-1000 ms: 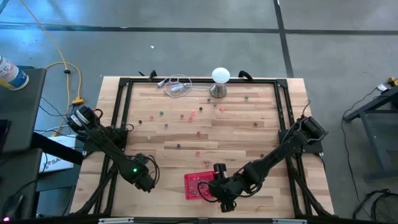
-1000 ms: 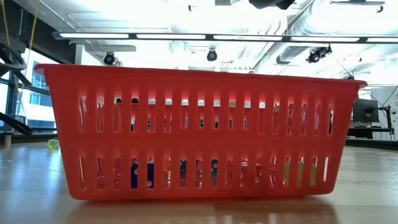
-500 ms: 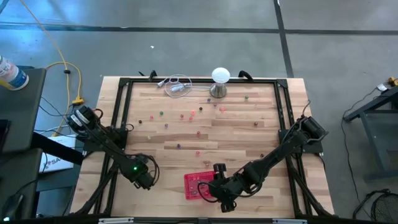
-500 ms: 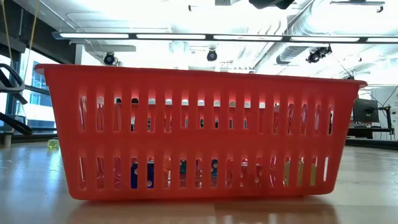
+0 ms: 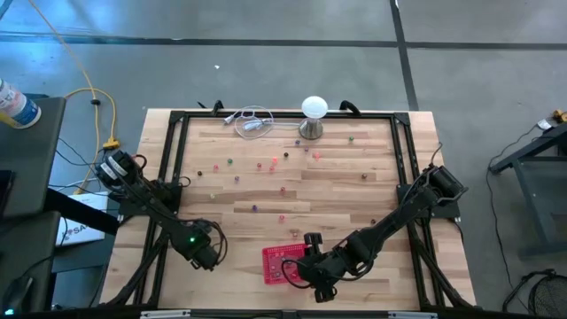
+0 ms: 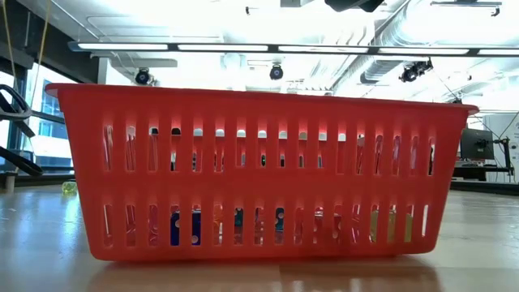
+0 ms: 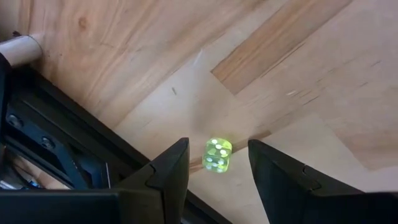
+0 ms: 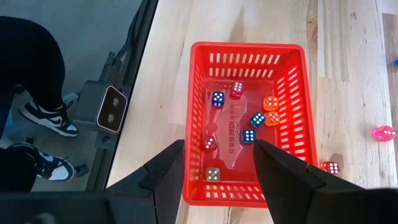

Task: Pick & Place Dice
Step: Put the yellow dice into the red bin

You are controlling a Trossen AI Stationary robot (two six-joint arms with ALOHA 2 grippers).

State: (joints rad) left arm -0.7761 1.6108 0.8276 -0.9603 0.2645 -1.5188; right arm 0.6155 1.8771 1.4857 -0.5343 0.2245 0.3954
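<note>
High view: wooden counter [image 5: 337,199] with a black frame, left hand [image 5: 202,257] low near the counter's front-left edge, right hand [image 5: 306,273] at the front centre, right over the red basket [image 5: 276,264]. Loose dice [image 5: 282,189] are scattered across the middle and far part of the counter, well apart from both hands; a white ball-topped stand [image 5: 314,116] and a coil of cable [image 5: 252,120] sit at the far edge. Low view: the red basket [image 6: 259,170] fills the picture, slotted wall facing the camera, several dice [image 6: 175,229] visible through the lower slots (colours hard to tell through the slits). Left wrist view: left hand [image 7: 217,165] with fingers apart, gripping nothing, a yellow-green die [image 7: 217,155] lying on the counter [image 7: 292,81] between the fingertips; cannot tell whether either finger touches it; the dark frame rail [image 7: 68,146] runs just beside. Right wrist view: right hand [image 8: 217,163] fingers apart and empty, above the red basket [image 8: 198,118], which holds dice [image 8: 249,135] in blue, red, orange and a dull tan one; a red die [image 8: 330,167] lies just outside the basket wall, a pink die [image 8: 384,133] farther off on the counter [image 8: 348,74]. A person's dark trouser legs and shoes [image 8: 46,118] show on the floor beyond the counter edge.
</note>
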